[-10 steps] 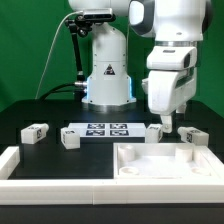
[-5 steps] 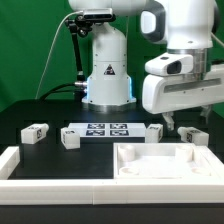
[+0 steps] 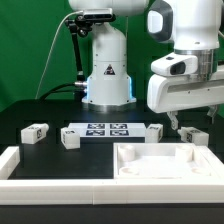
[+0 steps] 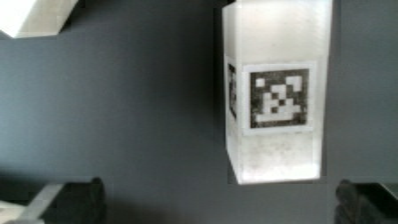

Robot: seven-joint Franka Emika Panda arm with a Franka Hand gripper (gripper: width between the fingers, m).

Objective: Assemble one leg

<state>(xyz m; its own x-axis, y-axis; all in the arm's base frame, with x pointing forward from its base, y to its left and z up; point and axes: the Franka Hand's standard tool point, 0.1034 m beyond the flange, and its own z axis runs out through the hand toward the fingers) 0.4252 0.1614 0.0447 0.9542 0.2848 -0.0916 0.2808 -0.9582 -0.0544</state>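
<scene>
Four alike white legs lie on the black table: one at the exterior view's left, one by the marker board, one right of the board, one at the far right. My gripper hangs open just above the far-right leg. In the wrist view this leg shows its square tag face up. My gripper is open and empty. The leg's near end is about level with the dark fingertips, closer to the other finger. Nothing is held.
The marker board lies in the middle at the back. The large white square piece with raised corners sits in front of the gripper. A white rim runs along the front left. Another white part shows at the wrist view's corner.
The gripper has turned about its wrist and shifted toward the exterior view's right, from over the leg beside the board to over the far-right leg. No part has moved.
</scene>
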